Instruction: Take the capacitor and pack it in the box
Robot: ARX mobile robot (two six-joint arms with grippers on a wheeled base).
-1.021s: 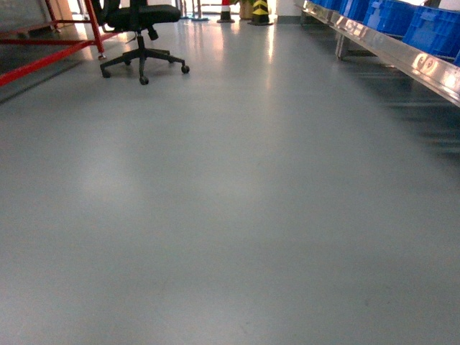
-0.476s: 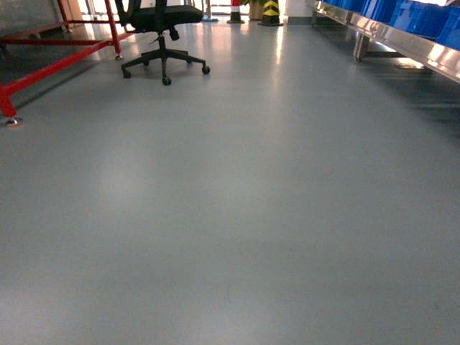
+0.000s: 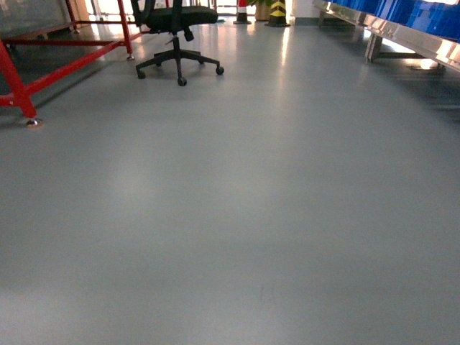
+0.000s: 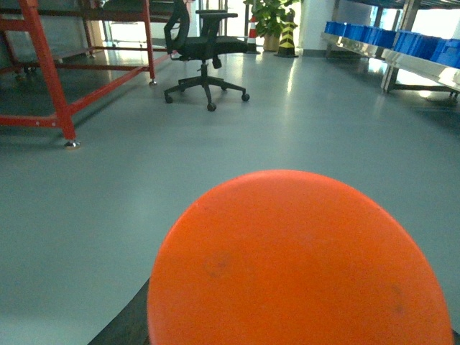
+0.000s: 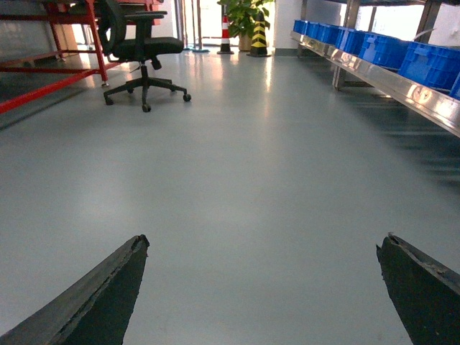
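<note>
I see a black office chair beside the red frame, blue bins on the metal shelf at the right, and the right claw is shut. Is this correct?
One detail is wrong. The right claw is open: the right wrist view shows its two dark fingers far apart with bare floor between. The black office chair, the red frame and the blue bins on the metal shelf are as you say.

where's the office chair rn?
Head view: the black office chair stands far upper left on the grey floor, just right of the red frame.
</note>
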